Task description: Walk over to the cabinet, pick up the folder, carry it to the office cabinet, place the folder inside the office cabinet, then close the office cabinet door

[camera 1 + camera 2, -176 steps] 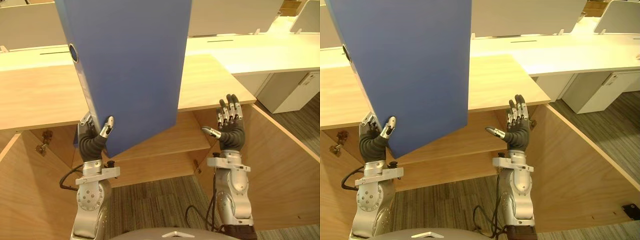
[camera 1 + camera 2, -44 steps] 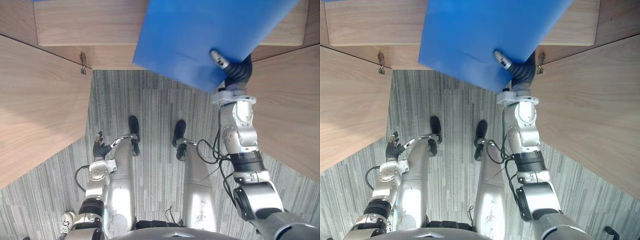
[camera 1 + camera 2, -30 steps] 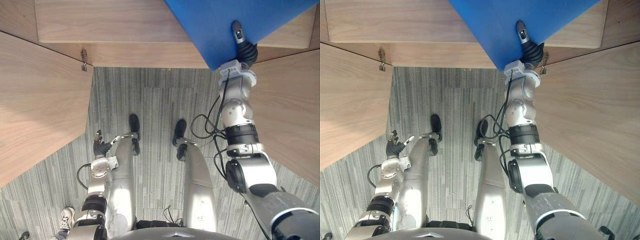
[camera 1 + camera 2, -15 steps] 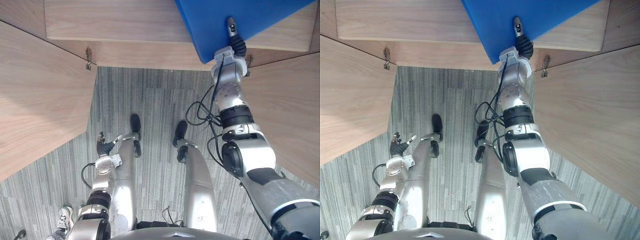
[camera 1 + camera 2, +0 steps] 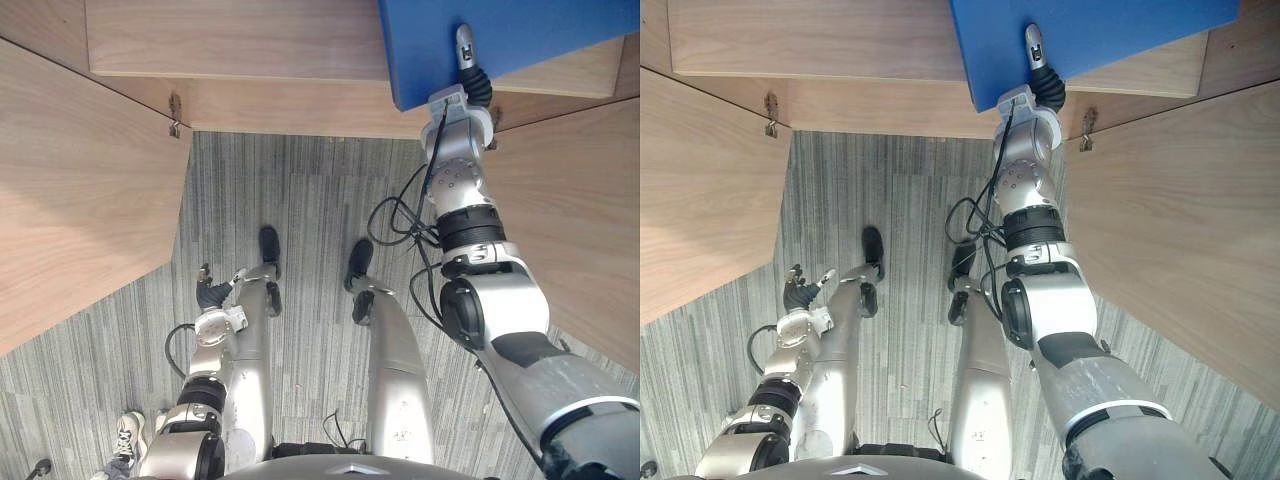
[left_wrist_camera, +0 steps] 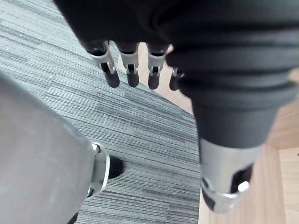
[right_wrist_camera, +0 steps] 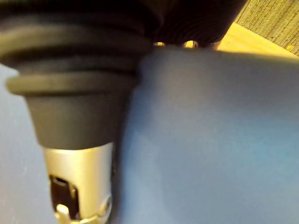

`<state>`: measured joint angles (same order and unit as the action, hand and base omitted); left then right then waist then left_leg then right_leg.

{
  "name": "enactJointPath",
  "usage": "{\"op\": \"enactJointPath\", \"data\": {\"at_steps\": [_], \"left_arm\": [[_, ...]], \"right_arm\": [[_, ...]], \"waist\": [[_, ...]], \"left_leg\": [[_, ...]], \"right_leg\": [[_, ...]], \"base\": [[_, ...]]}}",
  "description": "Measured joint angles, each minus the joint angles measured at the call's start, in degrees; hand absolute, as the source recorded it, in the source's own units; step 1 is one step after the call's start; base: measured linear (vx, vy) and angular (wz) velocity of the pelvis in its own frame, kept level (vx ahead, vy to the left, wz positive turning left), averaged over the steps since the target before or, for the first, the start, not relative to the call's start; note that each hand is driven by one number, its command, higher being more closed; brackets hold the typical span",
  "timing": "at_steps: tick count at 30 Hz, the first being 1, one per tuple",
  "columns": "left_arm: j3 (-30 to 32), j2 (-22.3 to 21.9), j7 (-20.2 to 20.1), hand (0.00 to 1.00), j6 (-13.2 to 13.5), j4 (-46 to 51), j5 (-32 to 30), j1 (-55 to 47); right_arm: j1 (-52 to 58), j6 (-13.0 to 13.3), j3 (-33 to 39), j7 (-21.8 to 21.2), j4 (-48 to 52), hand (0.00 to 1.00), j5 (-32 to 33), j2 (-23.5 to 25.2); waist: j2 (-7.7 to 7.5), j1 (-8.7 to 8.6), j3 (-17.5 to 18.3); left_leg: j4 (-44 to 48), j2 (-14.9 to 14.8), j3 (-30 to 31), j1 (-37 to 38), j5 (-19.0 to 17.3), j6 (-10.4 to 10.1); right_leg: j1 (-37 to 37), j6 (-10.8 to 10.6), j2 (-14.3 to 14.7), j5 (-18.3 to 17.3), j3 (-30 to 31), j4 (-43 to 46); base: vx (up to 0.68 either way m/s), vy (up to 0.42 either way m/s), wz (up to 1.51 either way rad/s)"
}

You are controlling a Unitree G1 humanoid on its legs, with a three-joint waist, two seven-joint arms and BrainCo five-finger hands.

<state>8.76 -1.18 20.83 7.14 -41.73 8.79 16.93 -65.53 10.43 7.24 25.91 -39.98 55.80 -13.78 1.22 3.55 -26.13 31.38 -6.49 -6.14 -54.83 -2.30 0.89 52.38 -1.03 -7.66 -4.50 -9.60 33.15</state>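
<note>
Where the head views look down into the open cabinet, the labels run outward from the folder.

Folder: large flat blue folder, held over the cabinet's wooden board at the right side, its near corner jutting past the board's front edge. Whether it rests on the board cannot be told.
Right hand: right hand at the end of an arm stretched well forward. The thumb lies pressed on the folder's upper face and the fingers are hidden beneath it, so the grip reads as a pinch on the near corner.
Left hand: left hand hanging low beside the leg, with relaxed, nearly straight fingers that hold nothing above the carpet.
Cabinet: pale wooden office cabinet with both doors swung wide, the left door and the right door.
Floor: grey striped carpet between the doors.
Progress: pick-up and carry are judged done, and placing is the step in hand. Sliding the folder fully in, letting go, drawing the arm back and closing the cabinet are not yet done.
</note>
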Motion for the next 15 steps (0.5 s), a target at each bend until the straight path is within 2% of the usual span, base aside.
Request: {"op": "enactJointPath", "data": {"at_steps": [7,12,15], "left_arm": [[0.01,-0.76,0.02,0.0,-0.41,-0.02,-0.01,0.11],[-0.01,-1.76,0.02,0.0,-0.75,-0.05,-0.02,0.12],[-0.01,-1.75,0.02,0.0,-0.88,-0.05,-0.02,0.14]], "right_arm": [[1.06,1.35,0.07,0.43,1.07,0.0,-0.03,1.72],[3.48,1.92,-0.2,0.38,3.23,0.0,-0.02,2.16],[4.23,2.17,-0.27,0.29,3.29,0.0,0.0,2.33]], "waist": [[0.03,0.04,0.02],[1.11,0.18,0.64],[1.24,0.33,0.72]], "left_leg": [[-0.47,-0.04,-0.27,0.96,0.05,0.01],[-0.46,-0.06,-0.22,1.1,0.04,0.02],[-0.51,-0.09,-0.25,1.78,0.04,0.01]], "right_leg": [[-0.74,0.01,0.1,0.07,0.21,-0.36],[-1.09,-0.02,0.17,0.09,0.11,-0.76],[-1.69,-0.01,0.24,0.09,0.15,-0.9]], "base": [[0.0,0.0,0.0],[0.02,-0.006,0.0],[0.02,-0.011,-0.01]]}}
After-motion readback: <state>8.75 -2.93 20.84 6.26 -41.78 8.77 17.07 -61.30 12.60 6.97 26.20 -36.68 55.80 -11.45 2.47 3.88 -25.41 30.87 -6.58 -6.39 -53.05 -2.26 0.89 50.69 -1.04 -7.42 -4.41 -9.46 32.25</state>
